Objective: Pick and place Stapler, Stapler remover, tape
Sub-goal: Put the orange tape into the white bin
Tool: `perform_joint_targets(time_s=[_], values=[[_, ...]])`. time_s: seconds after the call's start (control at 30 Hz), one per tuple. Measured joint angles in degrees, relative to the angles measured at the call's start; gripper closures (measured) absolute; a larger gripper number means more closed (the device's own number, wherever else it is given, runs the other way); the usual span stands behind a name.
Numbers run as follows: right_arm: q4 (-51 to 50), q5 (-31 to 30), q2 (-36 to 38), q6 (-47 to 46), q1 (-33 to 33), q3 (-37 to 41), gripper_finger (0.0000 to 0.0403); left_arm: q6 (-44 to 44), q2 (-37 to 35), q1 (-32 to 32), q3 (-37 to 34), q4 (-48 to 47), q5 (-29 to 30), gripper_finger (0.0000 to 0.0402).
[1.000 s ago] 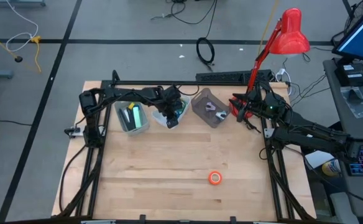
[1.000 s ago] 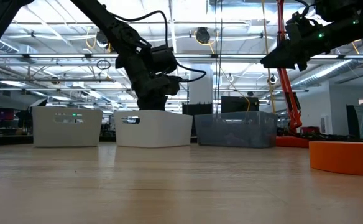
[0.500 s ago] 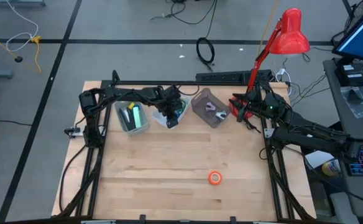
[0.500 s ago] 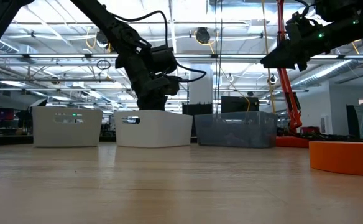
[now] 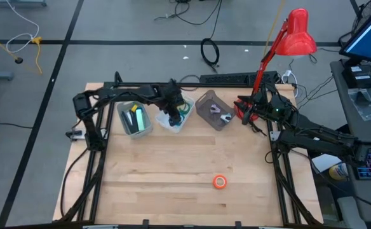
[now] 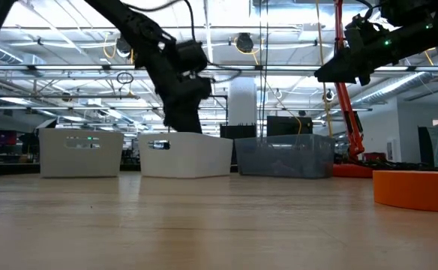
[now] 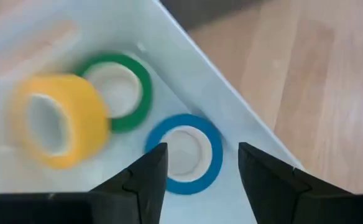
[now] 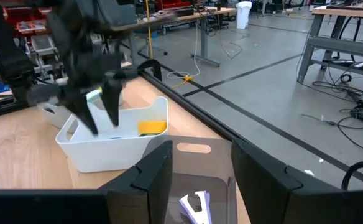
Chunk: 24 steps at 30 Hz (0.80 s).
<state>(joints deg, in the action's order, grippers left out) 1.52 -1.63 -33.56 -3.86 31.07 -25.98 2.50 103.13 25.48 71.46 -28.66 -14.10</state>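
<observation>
The step in hand looks like the drop-off of a tape roll. The left hand [image 5: 173, 116] hangs over the middle white bin [image 5: 184, 122], which sits toward twelve o'clock on the tabletop [image 5: 173, 172]. In the left wrist view its fingers [image 7: 145, 180] stand apart with nothing between them. Below them, inside the bin, lie the yellow tape roll [image 7: 60, 127], blurred by the moving camera, the green tape roll [image 7: 122, 90] touching it, and the blue tape roll [image 7: 184, 152] just beside the green one, near the bin's wall.

The orange tape roll [image 5: 220, 182] is the one roll outside the bin. It lies alone on the bare wood toward five o'clock, well apart from all three bins. To the nine o'clock side of the middle bin stands another white bin [image 5: 134, 119] with something yellow-green in it, too small to name. To the three o'clock side is the grey translucent bin [image 5: 212, 109], holding a pale claw-shaped piece, probably the staple remover.

The right hand [image 8: 194, 174] waits above the grey bin's three o'clock side, its fingers apart and empty.

The next move probably calls for lifting the left hand clear of the bin's rim, then sending one arm across to the orange roll. That roll lies flat, so the fingers would likely have to straddle its rim or pinch one wall through the core.
</observation>
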Motion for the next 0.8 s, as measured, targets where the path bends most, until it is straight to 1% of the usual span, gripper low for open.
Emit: perform_joint_targets(time_s=[0.17, 0.27, 0.33, 0.43, 0.53, 0.67, 0.73, 0.8], values=[[0.5, 0.5, 0.0, -1.0, 0.0, 0.0, 0.0248, -1.2, -6.7, 0.9, 2.5, -2.3, 2.0, 0.0204], [0.6, 2.9, 0.0, -6.4, 0.0, 0.0, 0.0248, -4.9, -11.6, 0.7, 3.5, -2.6, 2.1, 0.0204], [0.5, 5.9, 0.0, -9.5, 0.0, 0.0, 0.0248, -7.7, -14.6, 0.1, 3.5, -3.0, 2.1, 0.0204], [0.4, 13.2, 0.0, -10.8, 0.0, 0.0, 0.0248, -12.4, -18.8, -1.1, 3.2, -5.2, 2.1, 0.0204], [0.6, 20.5, 0.0, -12.7, -0.1, 0.0, 0.0248, -16.6, -21.8, -2.8, 3.2, -7.5, 2.1, 0.0204], [0.7, 28.2, 0.0, -13.2, -1.5, 0.0, 0.0248, -19.9, -24.3, -5.9, 3.2, -11.5, 2.2, 0.0204], [1.6, 29.2, 0.0, -12.1, -3.8, 0.0, 0.0248, -20.2, -25.0, -7.9, 3.2, -13.2, 3.2, 0.0204], [3.0, 29.2, 0.0, -10.5, -6.9, 0.0, 0.0248, -19.0, -25.3, -10.2, 3.2, -12.5, 4.5, 0.0204]])
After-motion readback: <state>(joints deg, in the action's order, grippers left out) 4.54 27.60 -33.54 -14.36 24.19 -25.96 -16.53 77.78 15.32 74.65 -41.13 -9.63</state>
